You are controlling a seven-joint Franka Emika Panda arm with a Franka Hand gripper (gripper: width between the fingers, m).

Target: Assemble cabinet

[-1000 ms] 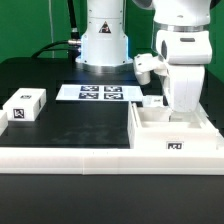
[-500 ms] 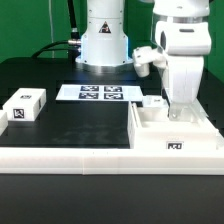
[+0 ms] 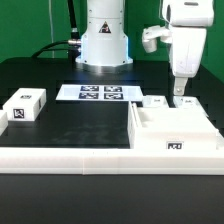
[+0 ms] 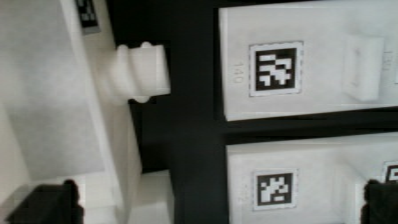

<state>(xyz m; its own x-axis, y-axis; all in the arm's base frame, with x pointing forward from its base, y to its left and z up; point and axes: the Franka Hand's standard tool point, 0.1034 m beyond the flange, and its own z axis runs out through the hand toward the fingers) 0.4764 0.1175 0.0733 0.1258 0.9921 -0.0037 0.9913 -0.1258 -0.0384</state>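
Black table (image 3: 60,125) with the arm's white base (image 3: 104,40) at the back and the marker board (image 3: 100,93) lying flat before it. The cabinet (image 3: 150,138) is seen resting on the table at the exterior view's right, well apart from a small white block (image 3: 25,106) at the exterior view's left. The claw (image 3: 180,92) is held above the far edge of the cabinet, touching nothing. In the wrist view the claw (image 4: 219,200) is shown spread wide, with only the dark fingertips (image 4: 50,205) at the frame's corners and nothing between them.

Hazards, as judged: if the claw is lowered off-line, a cabinet wall may be struck and the whole box shoved across the table. The small white pieces (image 3: 155,100) at the far edge may be knocked; whether they are loose cannot be told. The ribbed knob (image 4: 139,72) may slip if it is gripped off-centre.

Markings: no brand is found, but small numbers stand beside the tags under the wrist. A warning triangle is on the arm's base, and square black-and-white tags are present, on the white panels (image 4: 272,68) under the wrist, on the cabinet front (image 3: 175,146), on the block and on the marker board.
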